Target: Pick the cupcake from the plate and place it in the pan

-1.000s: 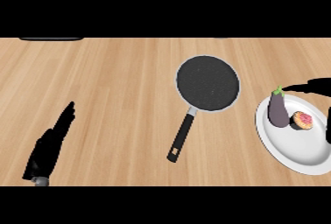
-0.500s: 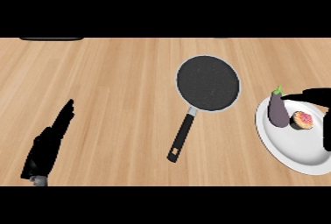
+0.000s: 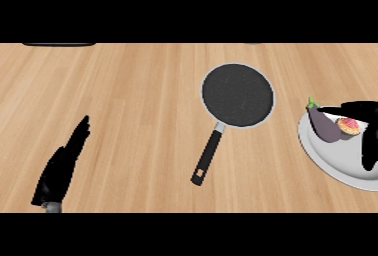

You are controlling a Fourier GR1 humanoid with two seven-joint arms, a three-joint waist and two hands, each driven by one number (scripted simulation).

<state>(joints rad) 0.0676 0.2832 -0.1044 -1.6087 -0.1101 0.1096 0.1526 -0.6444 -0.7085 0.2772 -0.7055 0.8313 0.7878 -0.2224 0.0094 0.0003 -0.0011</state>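
The cupcake, pink-topped with an orange wrapper, sits on the white plate at the right edge, next to a purple eggplant. My right hand hovers over the plate with the fingers stretched just above the cupcake and the thumb running down its right side. The cupcake lies in the gap between them, and the hand looks open. The black pan lies left of the plate, its handle pointing toward me. Far left, my left hand rests open, fingers up.
Bare wooden counter lies between the pan and my left hand. A dark object shows at the top left edge. The plate is cut off by the view's right edge.
My right hand has moved down from beyond the plate to over it, coming round the cupcake. The left hand and pan have hardly moved, but the plate has shifted a little to the right.
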